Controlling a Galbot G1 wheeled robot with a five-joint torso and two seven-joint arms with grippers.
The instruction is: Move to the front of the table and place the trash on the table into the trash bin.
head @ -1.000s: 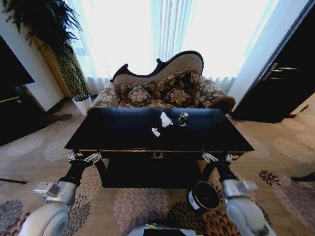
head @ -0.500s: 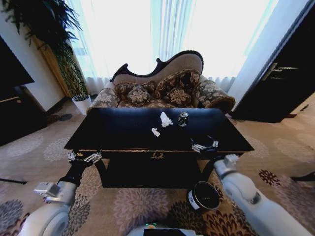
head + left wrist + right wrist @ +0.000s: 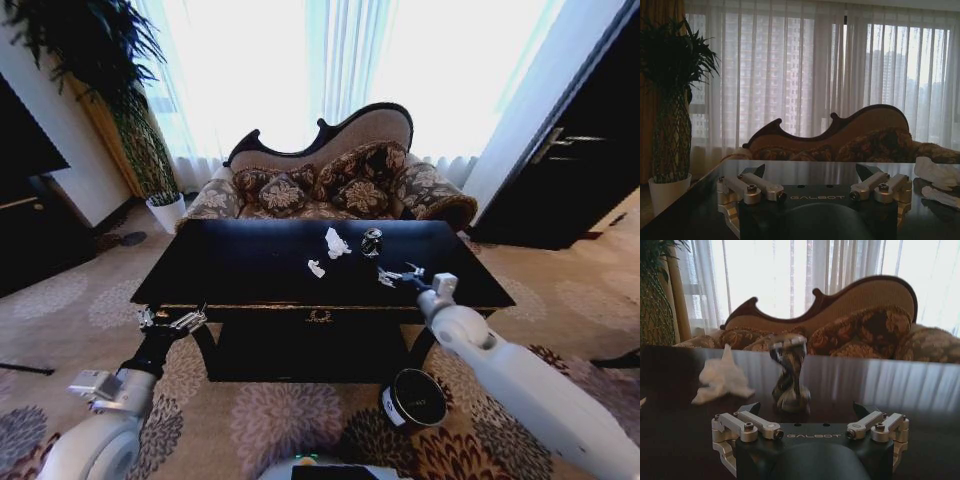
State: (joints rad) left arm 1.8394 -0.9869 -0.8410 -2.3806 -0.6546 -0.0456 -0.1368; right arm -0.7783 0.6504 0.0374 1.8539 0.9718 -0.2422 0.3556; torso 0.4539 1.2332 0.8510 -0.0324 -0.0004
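From my head view, the shiny black table [image 3: 250, 270] holds two crumpled white paper scraps [image 3: 336, 243] and a small twisted dark drink can near its back edge, my right gripper [image 3: 396, 275] hangs over the tabletop just in front of the can, my left gripper [image 3: 172, 320] waits at the front left corner, and the black trash bin [image 3: 414, 399] stands on the carpet under the front right edge. In my left wrist view my left jaws are spread wide above the dark tabletop, with white paper well off to one side. In my right wrist view my right jaws are spread wide too, holding nothing, with the squashed, twisted can standing upright near them and a paper scrap beside it, and bare tabletop all around.
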